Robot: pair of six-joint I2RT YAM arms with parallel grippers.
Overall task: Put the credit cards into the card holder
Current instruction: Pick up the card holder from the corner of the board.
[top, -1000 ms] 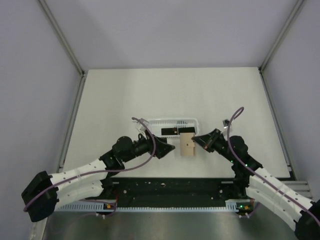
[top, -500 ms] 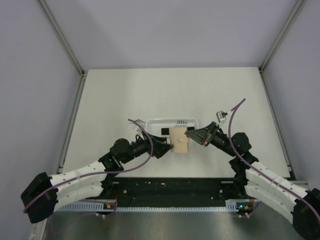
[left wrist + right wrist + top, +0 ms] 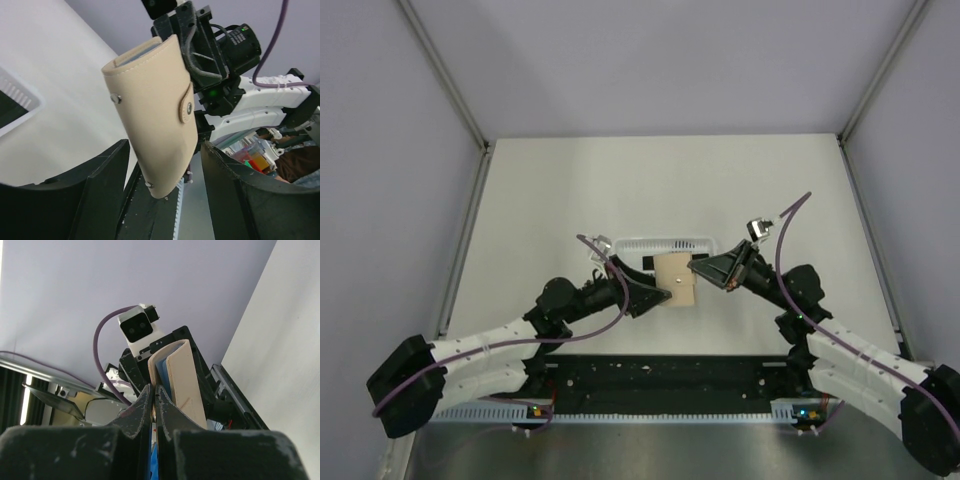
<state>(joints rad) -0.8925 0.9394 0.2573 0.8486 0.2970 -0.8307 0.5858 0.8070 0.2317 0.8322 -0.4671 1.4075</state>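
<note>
The right tool (image 3: 154, 395) is pinched fully closed on one edge of the tan card holder (image 3: 675, 280), holding it clear of the worktop (image 3: 540, 200) just in front of the white basket (image 3: 670, 243). The left tool (image 3: 165, 144) stands wide, its two fingers (image 3: 100, 190) flanking the holder's lower end; whether they touch it cannot be told. The holder's snap flap is fastened. A black credit card (image 3: 645, 262) lies in the basket

A white perforated basket (image 3: 660, 243) is set on the pale desk (image 3: 670, 180), which is enclosed by grey walls (image 3: 650, 60).
</note>
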